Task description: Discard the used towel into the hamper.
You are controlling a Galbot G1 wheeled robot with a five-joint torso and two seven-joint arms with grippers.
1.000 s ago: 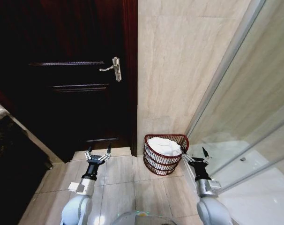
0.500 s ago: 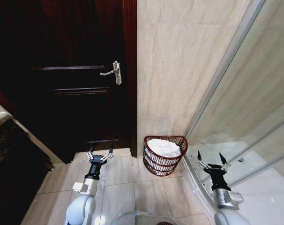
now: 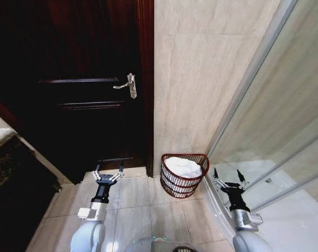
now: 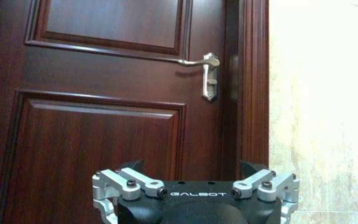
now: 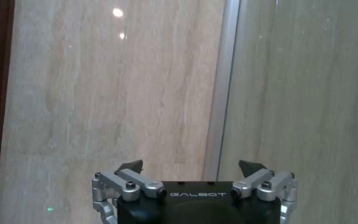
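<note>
The hamper (image 3: 172,186), a round dark reddish-brown wire basket, stands on the tiled floor against the beige wall, beside the door frame. A white towel (image 3: 183,167) lies bunched inside it, filling the top. My left gripper (image 3: 107,174) is open and empty, held low to the hamper's left, in front of the door. My right gripper (image 3: 228,178) is open and empty too, to the hamper's right by the glass partition. In the left wrist view the left gripper (image 4: 193,169) faces the door; in the right wrist view the right gripper (image 5: 191,168) faces the wall.
A dark wooden door (image 3: 75,89) with a silver lever handle (image 3: 128,84) is shut on the left. A glass shower partition (image 3: 269,136) with a metal frame runs along the right. A dark counter edge (image 3: 7,157) sits at the far left. Beige floor tiles (image 3: 138,210) lie between the arms.
My right gripper has drawn away from the hamper's rim to the right. The head view has shifted slightly. The towel stays in the hamper.
</note>
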